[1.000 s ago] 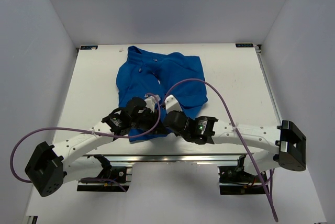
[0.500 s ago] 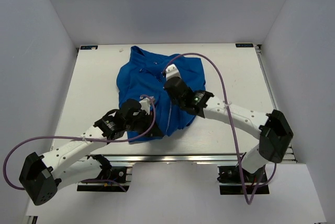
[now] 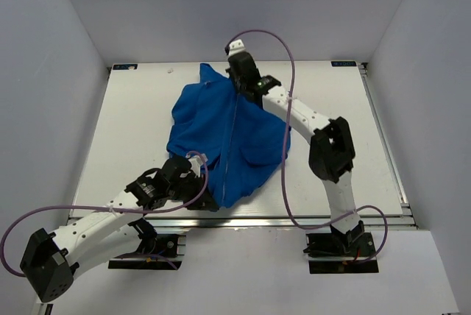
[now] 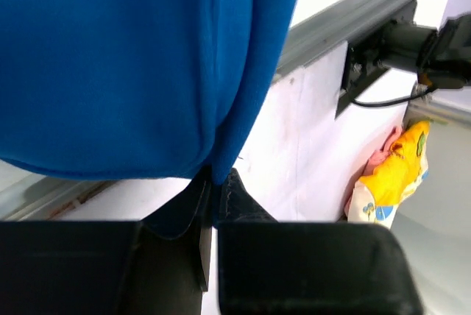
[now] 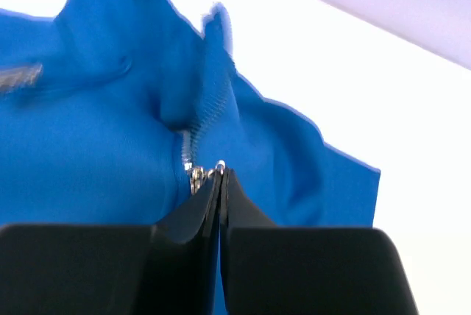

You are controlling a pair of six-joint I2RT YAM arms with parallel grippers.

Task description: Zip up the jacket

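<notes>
The royal-blue jacket (image 3: 228, 135) lies stretched from the table's near edge to the far edge, its zipper line running up the middle. My left gripper (image 3: 208, 199) is shut on the jacket's bottom hem (image 4: 221, 160) at the near edge. My right gripper (image 3: 237, 79) is at the collar end, shut on the small silvery zipper pull (image 5: 200, 175); the zipper teeth (image 5: 210, 105) run on above it toward the collar. The jacket fills the upper left of the left wrist view (image 4: 125, 57).
The white table (image 3: 118, 131) has a metal rail (image 3: 294, 221) along its near edge. White walls enclose the far and side edges. A yellow and pink cloth (image 4: 394, 171) lies below the table edge in the left wrist view. Purple cables loop from both arms.
My right gripper has travelled from the jacket's bottom hem up to the collar with the pull, closing the zipper. My left gripper has pulled the hem back toward the near edge, stretching the jacket.
</notes>
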